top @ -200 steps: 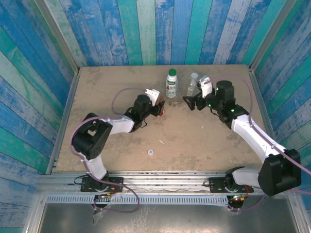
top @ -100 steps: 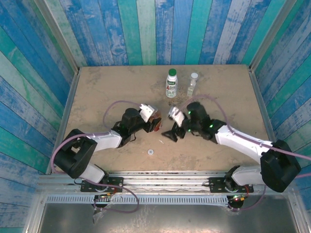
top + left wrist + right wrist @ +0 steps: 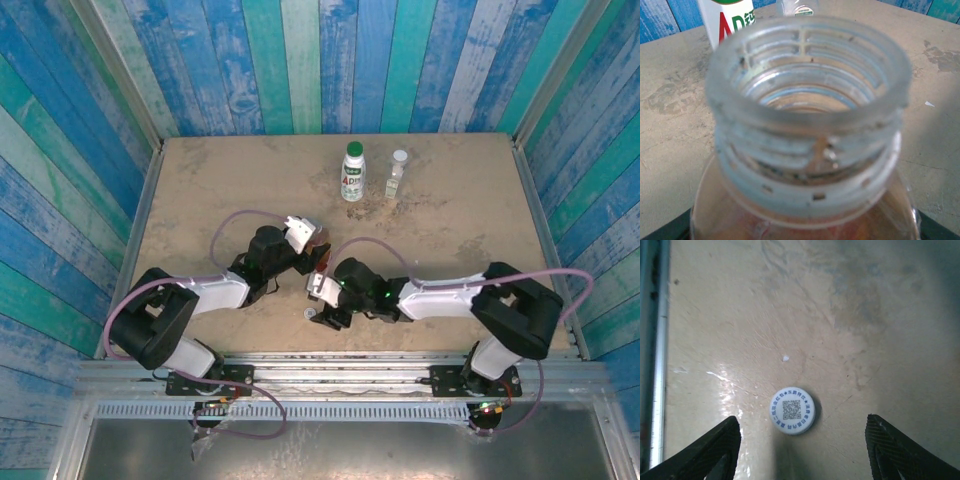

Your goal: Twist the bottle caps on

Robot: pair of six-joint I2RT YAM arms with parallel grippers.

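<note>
Two bottles stand capped at the back of the table (image 3: 220, 190): a white bottle (image 3: 352, 182) w/ a red & green label and a green cap (image 3: 354, 148), & just beside it, to the right in the top view, a slim clear bottle (image 3: 396, 183) w/ a pale cap (image 3: 400, 156). Both are upright & well apart from the arms. Nearer the front, approx mid-table, the left gripper (image 3: 314, 250) is clamped on the amber bottle (image 3: 320, 242). From the left wrist cam its neck (image 3: 807, 125) is uncapped, threads showing, mouth open, w/ dark bits of the gripper at both bottom corners beside the bottle's shoulders. Can't tell whether the bottle's base rests on the table. Behind it in that view are the white bottle's label & the bottom of the clear one. The right gripper (image 3: 322, 300) is low over the table just in front of the amber bottle, jaws spread wide. The white cap (image 3: 792, 411) lies flat on the table btwn its two fingers (image 3: 707, 452), touching neither, the face w/ a printed QR code up. In the top view that cap sits right at the gripper's tip, near the front edge, close to the amber bottle but apart from it. A metal rail (image 3: 657, 340) runs down the left side of the right wrist view. Blue & green plank walls (image 3: 300, 60) close in three sides.
</note>
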